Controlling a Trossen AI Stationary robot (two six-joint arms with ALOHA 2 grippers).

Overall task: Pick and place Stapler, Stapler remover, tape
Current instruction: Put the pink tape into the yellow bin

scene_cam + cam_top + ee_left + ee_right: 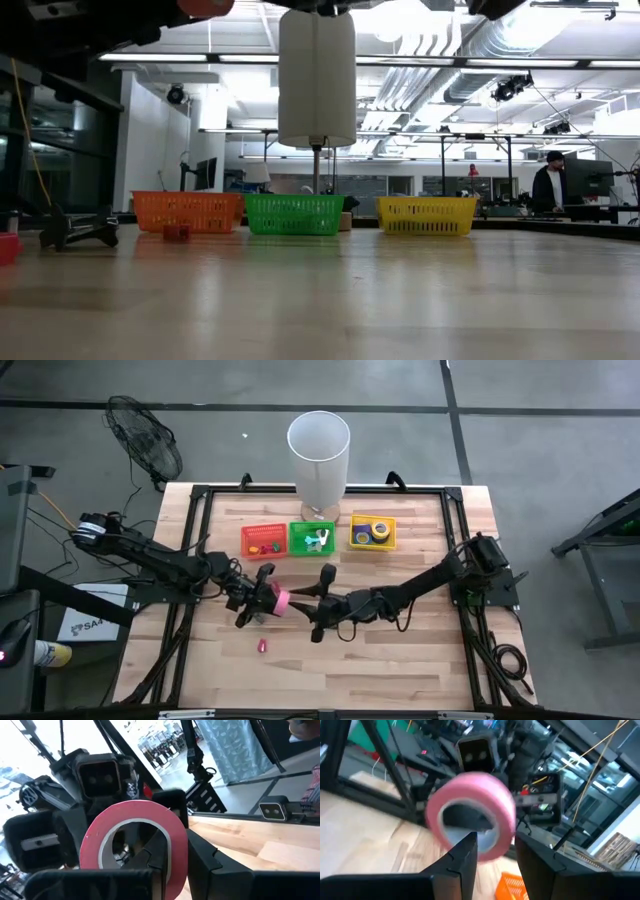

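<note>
A pink tape roll [281,600] hangs in mid-air over the table's middle, between both grippers. My left gripper [266,597] comes from the table's left and is shut on it; in the left wrist view the roll [132,845] looms large. My right gripper [300,600] faces it from the right, open, with one finger [465,857] in front of the roll's hollow [467,820] and the other [535,862] beside its outer wall; whether they touch, I cannot tell. More tape rolls [379,530] lie in the yellow basket [356,540]. I can pick out no stapler or staple remover. My left gripper holds the pink roll by its wall [176,851], one finger [156,852] inside the hollow and the other [200,860] outside. The fingers come level from the table's left. The roll is lifted clear of the table, standing on edge.
A red basket [248,543], a green basket [296,540] and the yellow one stand in a row near the far edge, before a tall white cylinder [319,455]. A small pink thing [262,646] lies on the wood nearer the front. A person [550,185] stands in the room behind.
</note>
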